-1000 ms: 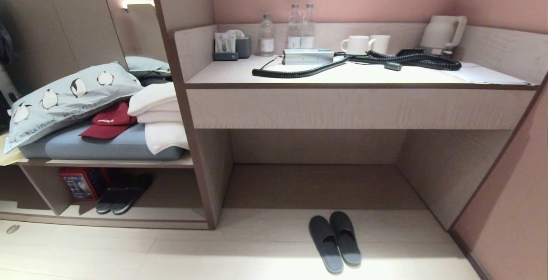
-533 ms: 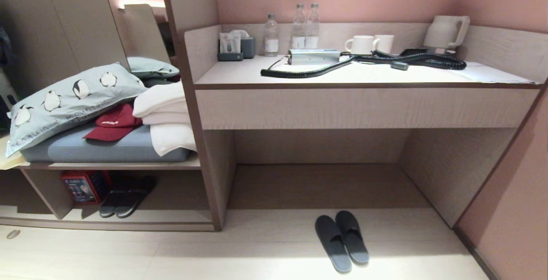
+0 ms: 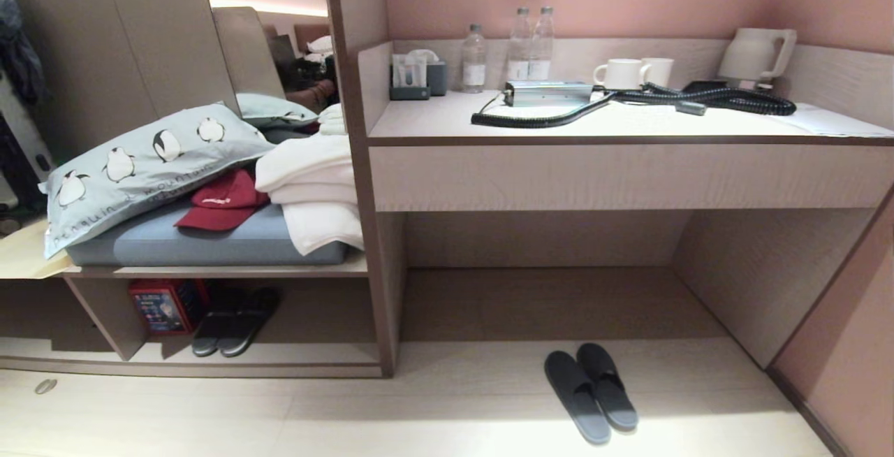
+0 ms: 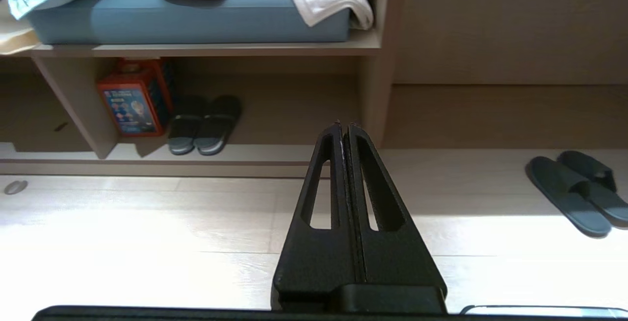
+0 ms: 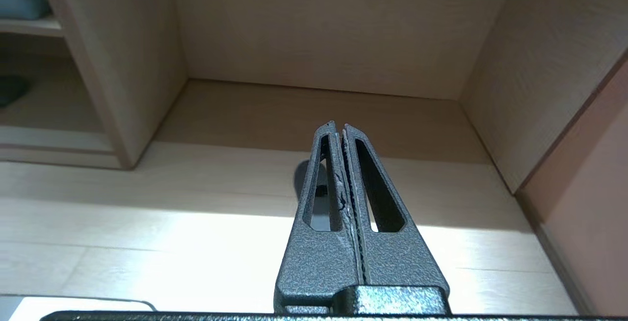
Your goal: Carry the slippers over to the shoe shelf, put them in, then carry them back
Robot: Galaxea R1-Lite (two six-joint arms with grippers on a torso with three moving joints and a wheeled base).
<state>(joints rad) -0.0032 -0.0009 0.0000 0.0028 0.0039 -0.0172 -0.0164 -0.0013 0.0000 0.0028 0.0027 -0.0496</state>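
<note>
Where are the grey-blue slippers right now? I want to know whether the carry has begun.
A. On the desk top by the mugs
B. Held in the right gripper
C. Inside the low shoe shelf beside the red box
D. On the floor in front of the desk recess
D: the slippers lie side by side on the floor before the desk recess; both grippers are shut and empty.
</note>
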